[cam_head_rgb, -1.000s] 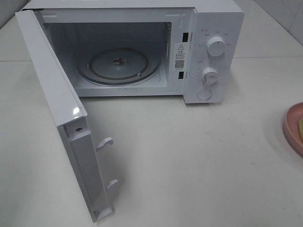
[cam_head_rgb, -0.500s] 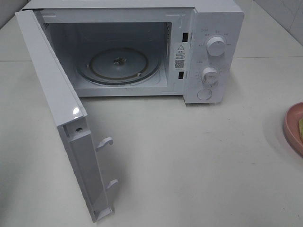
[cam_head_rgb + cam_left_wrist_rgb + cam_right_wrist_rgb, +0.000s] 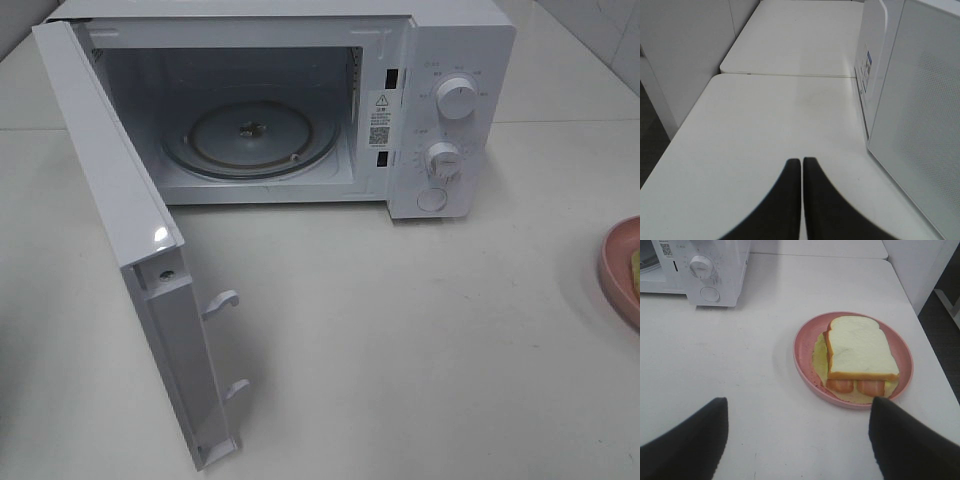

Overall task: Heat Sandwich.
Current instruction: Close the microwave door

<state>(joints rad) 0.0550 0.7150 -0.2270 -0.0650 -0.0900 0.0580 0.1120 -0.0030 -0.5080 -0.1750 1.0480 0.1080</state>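
Centrally on a round pink plate [image 3: 805,352] lay the sandwich [image 3: 858,351]: soft pale bread, tan crust, yellow filling, reddish sausage ends showing. Right gripper [image 3: 799,434] hung spread wide at 6 o'clock from it, apart. Left gripper [image 3: 801,172] was pressed closed, empty, beside the microwave [image 3: 440,90]; glass turntable [image 3: 250,138] bare.

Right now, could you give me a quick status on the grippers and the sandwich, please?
Left gripper shut, empty. Right gripper open, short of the sandwich on its pink plate. Microwave door open, nothing in the way.
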